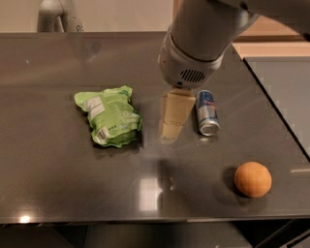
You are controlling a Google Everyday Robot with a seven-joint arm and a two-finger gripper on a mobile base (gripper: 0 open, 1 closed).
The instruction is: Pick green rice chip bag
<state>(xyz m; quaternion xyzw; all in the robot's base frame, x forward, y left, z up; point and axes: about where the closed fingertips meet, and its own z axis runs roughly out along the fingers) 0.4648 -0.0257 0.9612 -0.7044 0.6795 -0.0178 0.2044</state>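
Note:
The green rice chip bag lies flat on the dark table, left of centre. It is light green and glossy, with white label patches. My gripper hangs from the big grey arm and hovers over the table between the bag and a can. Its tip is a short way right of the bag's right edge and does not touch it.
A blue and silver can lies on its side just right of the gripper. An orange sits at the front right. The table's right edge runs diagonally past the can. Part of another grey robot is at the back left.

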